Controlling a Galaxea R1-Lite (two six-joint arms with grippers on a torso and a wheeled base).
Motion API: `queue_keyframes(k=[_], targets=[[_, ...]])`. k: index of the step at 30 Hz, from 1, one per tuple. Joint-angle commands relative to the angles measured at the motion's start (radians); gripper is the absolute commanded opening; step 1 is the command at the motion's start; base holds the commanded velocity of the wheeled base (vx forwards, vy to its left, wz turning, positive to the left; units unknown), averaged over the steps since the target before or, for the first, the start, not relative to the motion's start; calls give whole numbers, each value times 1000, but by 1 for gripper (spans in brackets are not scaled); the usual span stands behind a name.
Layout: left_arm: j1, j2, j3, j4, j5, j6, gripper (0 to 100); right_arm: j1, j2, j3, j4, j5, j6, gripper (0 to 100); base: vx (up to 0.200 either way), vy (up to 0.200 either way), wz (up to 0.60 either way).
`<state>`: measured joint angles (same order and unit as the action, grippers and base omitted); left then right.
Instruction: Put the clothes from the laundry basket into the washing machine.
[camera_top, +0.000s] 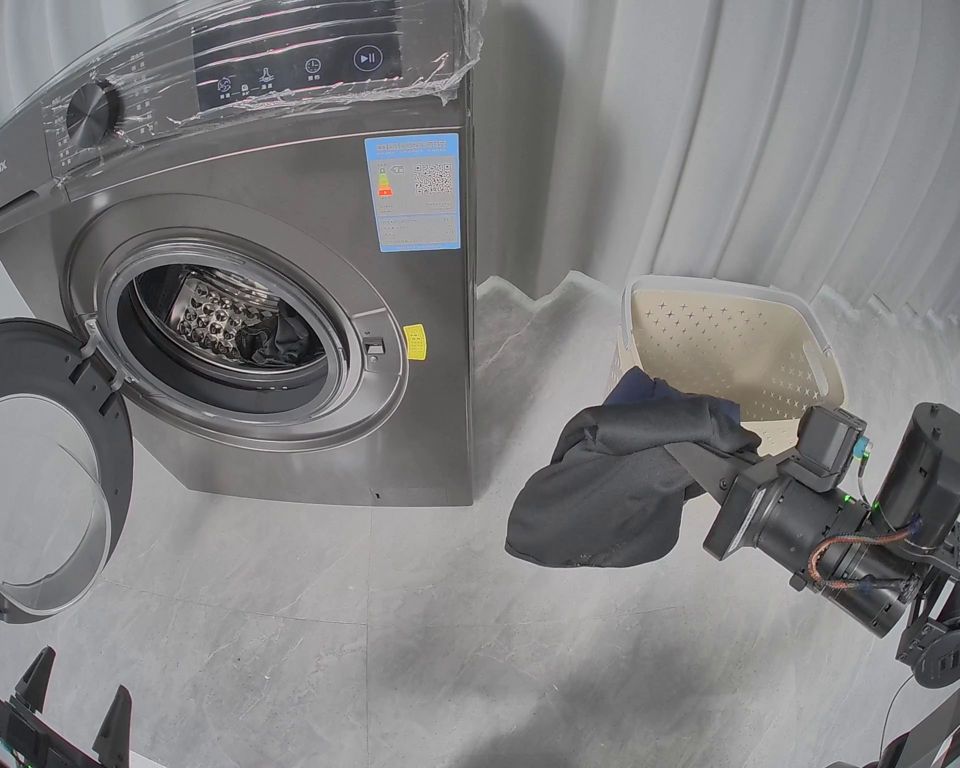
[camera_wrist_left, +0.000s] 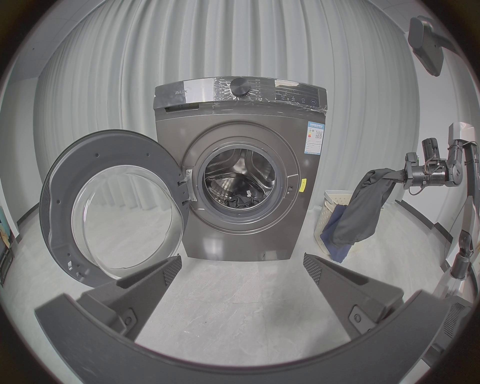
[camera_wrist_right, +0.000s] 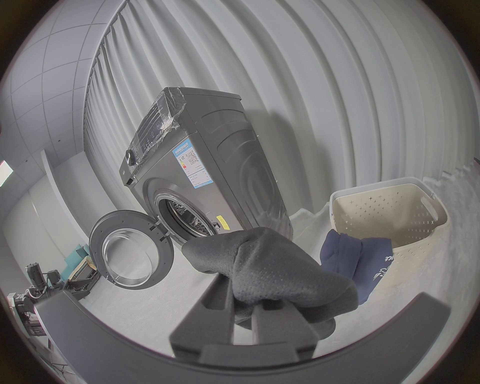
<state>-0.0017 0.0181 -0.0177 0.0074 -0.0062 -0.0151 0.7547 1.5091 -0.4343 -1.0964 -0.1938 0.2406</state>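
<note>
A grey front-loading washing machine (camera_top: 300, 300) stands at the left with its round door (camera_top: 50, 470) swung open; a dark garment (camera_top: 270, 340) lies in the drum. A cream laundry basket (camera_top: 740, 350) sits on the floor to the right, with a navy garment (camera_wrist_right: 360, 262) draped over its rim. My right gripper (camera_top: 700, 465) is shut on a dark grey garment (camera_top: 610, 480), held in the air beside the basket's near-left corner. My left gripper (camera_top: 75, 705) hangs low at the bottom left, open and empty, facing the machine (camera_wrist_left: 240, 175).
Bare grey tiled floor (camera_top: 400, 620) lies between basket and machine. White curtains (camera_top: 750, 140) hang behind. The open door juts out to the left of the drum opening.
</note>
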Motion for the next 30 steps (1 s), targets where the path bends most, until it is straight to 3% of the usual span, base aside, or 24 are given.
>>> queue_keyframes(k=[1,8,30], targets=[[0,-7,13,0,0,0,100,2,0,0,0,1,0,0,0,0,0],[0,-7,15,0,0,0,100,2,2,2,0,1,2,0,0,0,0],[0,-7,15,0,0,0,100,0,0,2,0,1,2,0,0,191,0]])
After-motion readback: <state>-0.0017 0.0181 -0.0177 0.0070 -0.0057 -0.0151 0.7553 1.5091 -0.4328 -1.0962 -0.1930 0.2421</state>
